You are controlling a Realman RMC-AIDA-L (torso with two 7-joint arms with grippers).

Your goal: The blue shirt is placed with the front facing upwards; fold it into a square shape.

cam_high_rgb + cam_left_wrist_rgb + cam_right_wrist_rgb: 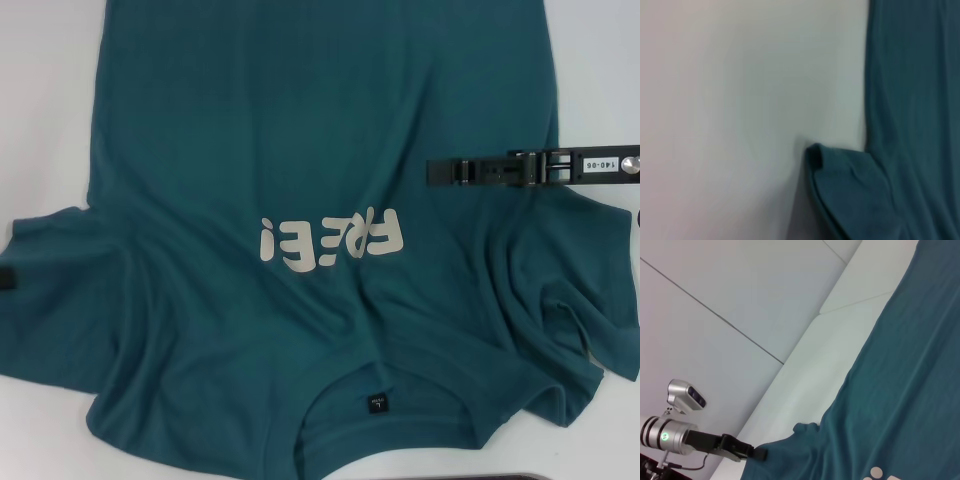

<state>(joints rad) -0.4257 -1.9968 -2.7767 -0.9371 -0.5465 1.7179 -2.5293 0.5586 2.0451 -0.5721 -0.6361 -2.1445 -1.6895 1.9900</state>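
Note:
The blue shirt point(300, 200) lies spread front up on the white table point(50, 120), its collar and black neck label point(376, 403) nearest me and the off-white "FREE!" print point(330, 238) reading upside down. My right gripper point(432, 172) reaches in from the right and hovers over the shirt's right side, just above the right sleeve point(570, 290). My left gripper point(6, 280) shows only as a black tip at the left sleeve's outer edge. In the right wrist view the left gripper point(759, 454) meets the sleeve hem point(802, 432). The left wrist view shows the sleeve corner point(840, 175) curled over.
Bare white table point(730, 110) borders the shirt on the left and at the top right. The right sleeve is rumpled into folds. A dark strip point(520, 476) runs along the table's front edge. A camera is mounted on my left arm.

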